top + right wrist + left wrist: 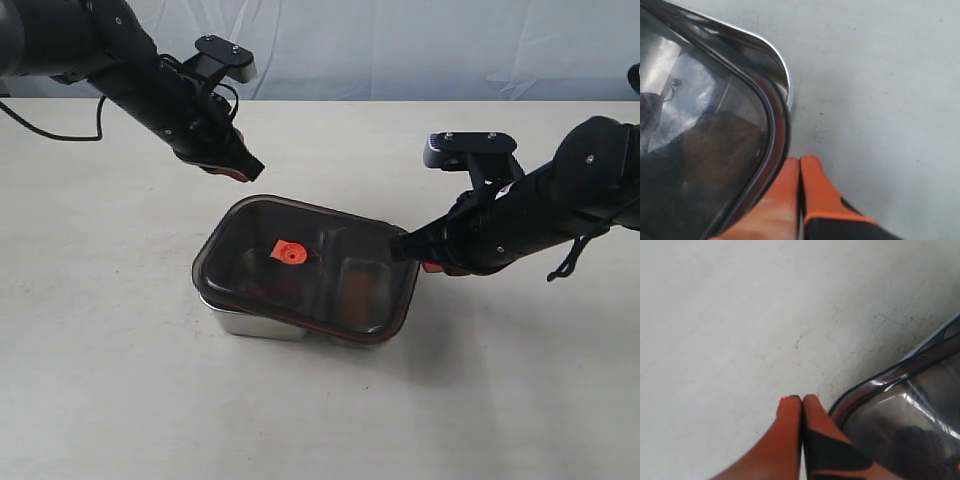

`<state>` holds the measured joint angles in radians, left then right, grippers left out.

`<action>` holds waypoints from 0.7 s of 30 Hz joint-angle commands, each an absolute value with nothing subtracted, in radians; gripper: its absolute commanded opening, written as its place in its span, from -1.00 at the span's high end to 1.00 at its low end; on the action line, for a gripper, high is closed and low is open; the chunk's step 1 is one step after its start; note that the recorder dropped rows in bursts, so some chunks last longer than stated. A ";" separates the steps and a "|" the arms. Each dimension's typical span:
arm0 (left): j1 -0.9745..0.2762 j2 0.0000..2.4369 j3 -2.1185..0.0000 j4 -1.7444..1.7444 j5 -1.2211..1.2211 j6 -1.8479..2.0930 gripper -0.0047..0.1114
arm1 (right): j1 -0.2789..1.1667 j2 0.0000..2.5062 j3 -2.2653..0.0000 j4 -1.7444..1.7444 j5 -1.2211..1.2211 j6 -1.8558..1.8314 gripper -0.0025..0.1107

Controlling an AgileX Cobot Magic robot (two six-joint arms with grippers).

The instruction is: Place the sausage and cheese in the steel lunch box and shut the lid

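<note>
On surface (120, 380), lid (305, 265) lies askew on box (255, 322), one steel corner showing beneath; left fingers (790, 407) pressed together beside a box corner, right fingers (812, 170) pressed together at the lid's rim, both empty

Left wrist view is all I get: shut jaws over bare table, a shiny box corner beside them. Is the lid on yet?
Observer: The lid lies on the steel lunch box but askew; the box's near left corner shows from under it.
Operator: Where's the right gripper?
Observer: The right gripper is shut, tips beside the lid's rim at the box's right end.
Operator: Food inside?
Observer: An orange-brown shape, likely the cheese, shows through the lid in the right-hand compartment; the other is too dark to read.
</note>
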<state>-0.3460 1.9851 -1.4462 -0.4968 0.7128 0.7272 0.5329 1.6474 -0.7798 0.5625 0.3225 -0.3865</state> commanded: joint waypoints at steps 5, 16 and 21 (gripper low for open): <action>-0.342 1.971 -1.445 -0.494 0.703 0.713 0.92 | 0.539 1.651 -0.785 0.570 0.255 -0.387 0.97; -0.342 1.971 -1.445 -0.047 0.855 0.203 0.92 | 0.537 1.722 -0.818 0.556 0.244 -0.389 0.97; -0.352 1.971 -1.445 -0.038 1.027 0.148 0.92 | 0.535 1.701 -0.833 0.550 0.213 -0.389 0.97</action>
